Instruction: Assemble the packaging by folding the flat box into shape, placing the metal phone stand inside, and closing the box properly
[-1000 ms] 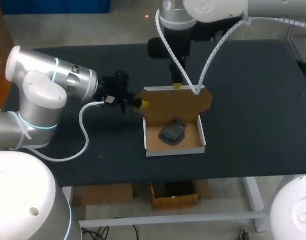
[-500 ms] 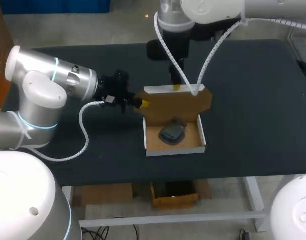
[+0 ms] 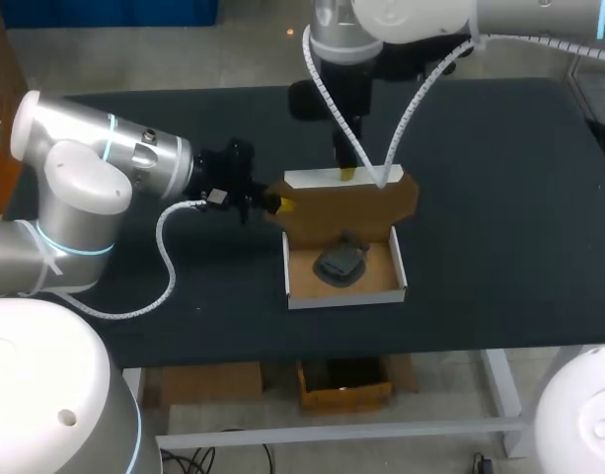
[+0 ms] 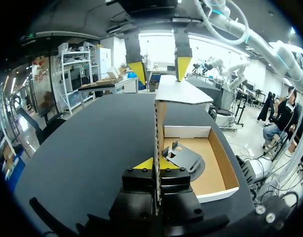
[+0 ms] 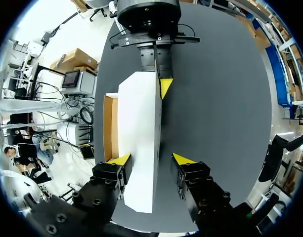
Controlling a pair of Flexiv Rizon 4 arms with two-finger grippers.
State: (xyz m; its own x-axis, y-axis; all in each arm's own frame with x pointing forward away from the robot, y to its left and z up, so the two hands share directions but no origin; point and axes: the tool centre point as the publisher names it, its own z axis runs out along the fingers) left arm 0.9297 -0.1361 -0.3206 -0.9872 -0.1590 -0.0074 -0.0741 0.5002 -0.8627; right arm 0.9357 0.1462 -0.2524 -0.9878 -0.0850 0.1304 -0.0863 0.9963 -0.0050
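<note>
Table (image 3: 499, 197), dark and matte, carries the box (image 3: 346, 295) near its middle. Left arm (image 3: 85, 168) comes in from the box's left side, and right arm (image 3: 401, 20) comes in from beyond the box's back wall.

The box is a shallow brown cardboard tray with white outer walls, folded into shape and open on top. Its lid (image 3: 351, 202) stands roughly upright off the box's back wall, brown inner face toward the tray. A narrow white flap along the lid's top edge is bent over toward the tray.

Phone stand (image 3: 340, 262), dark grey metal, lies on the box's floor about midway between the side walls.

Left gripper (image 4: 156, 163) sits at the box's back left corner. Its fingers are drawn narrow and pinch the lid's side edge, one yellow tip on each face of the cardboard.

Right gripper (image 5: 151, 159) hangs above the box's back wall, its fingers spread wide astride the lid's top edge. One tip is at the white flap on the tray side, though whether it touches cannot be told. The other tip stands clear of the cardboard on the side away from the tray.
</note>
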